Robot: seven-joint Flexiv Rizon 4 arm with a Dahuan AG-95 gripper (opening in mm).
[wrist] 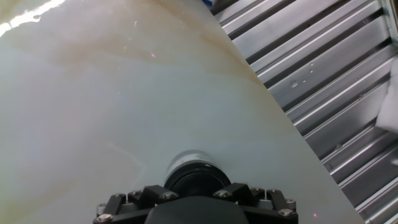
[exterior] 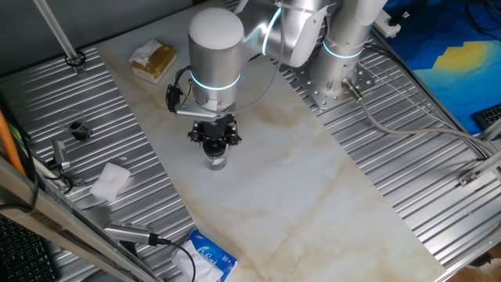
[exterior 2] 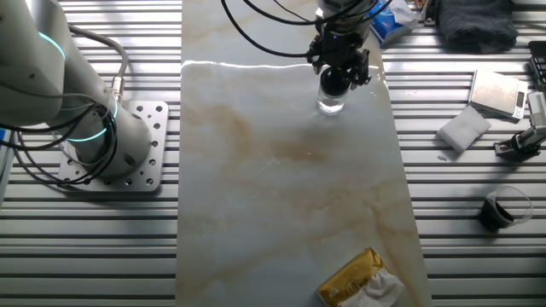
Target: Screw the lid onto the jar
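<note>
On the marble slab, toward the edge nearest the blue packet, the jar [exterior: 215, 161] stands upright with its pale body showing below the gripper [exterior: 214, 141]. Right on top of it sits the lid [wrist: 196, 178], a dark round cap seen from the hand view just beyond the black gripper body, centred over the jar so that its thread can bite. The gripper hangs straight down over the pair, its axis in line with the jar's, which is the pose a turning wrist would need; its black fingers close in around the cap at the height of the jar's mouth, but they hide their own tips, so I cannot tell whether they clamp the lid or stand just off it. My judgement is that the screwing step is in hand, with the jar left free on the slab and kept from spinning only by friction and downward pressure. Well apart on the ribbed metal lie a white tissue [exterior: 110, 180] and the blue packet [exterior: 208, 257], and on the slab a yellow packet, none of them in the way.
</note>
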